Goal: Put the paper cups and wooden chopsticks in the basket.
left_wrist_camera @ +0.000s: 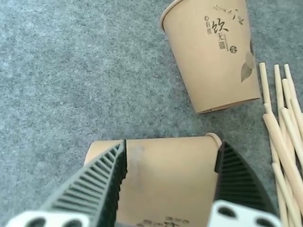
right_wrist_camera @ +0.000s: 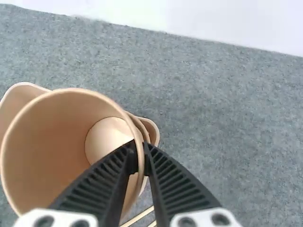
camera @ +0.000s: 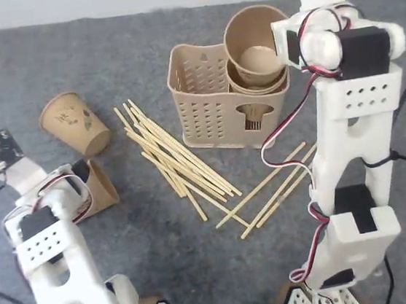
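Several paper cups point(camera: 257, 80) are nested in the basket point(camera: 204, 100) toward the desk's far edge, and the rim of the upper cup point(camera: 244, 30) is pinched by the right end effector point(right_wrist_camera: 138, 150), clenched on it. Near the left edge, a lying cup point(left_wrist_camera: 165, 184) is straddled by the left end effector point(left_wrist_camera: 170, 146), its jaws spread wide. A printed cup point(camera: 75, 122) lies just beyond it, and wooden chopsticks point(camera: 178, 162) are scattered across the centre.
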Robot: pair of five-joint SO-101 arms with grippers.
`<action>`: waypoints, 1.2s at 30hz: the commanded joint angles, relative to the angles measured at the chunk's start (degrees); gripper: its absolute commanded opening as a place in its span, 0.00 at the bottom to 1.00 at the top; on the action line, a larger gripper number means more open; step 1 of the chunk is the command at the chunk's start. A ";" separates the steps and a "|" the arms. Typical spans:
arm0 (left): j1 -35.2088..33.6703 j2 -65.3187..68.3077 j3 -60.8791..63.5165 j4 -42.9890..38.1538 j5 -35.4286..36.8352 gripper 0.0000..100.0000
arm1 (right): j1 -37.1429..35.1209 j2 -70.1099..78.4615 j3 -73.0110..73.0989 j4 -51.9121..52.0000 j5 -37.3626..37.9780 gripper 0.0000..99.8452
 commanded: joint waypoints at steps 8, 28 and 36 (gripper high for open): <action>-0.44 -1.76 -0.57 -1.41 0.00 0.29 | -0.66 2.24 -2.37 1.71 1.05 0.16; 0.09 -1.76 -0.66 -0.18 0.09 0.29 | 16.22 -34.68 58.55 -4.26 11.25 0.16; 1.41 -1.76 -0.92 3.69 0.00 0.24 | 20.18 -40.92 97.23 -29.93 16.62 0.12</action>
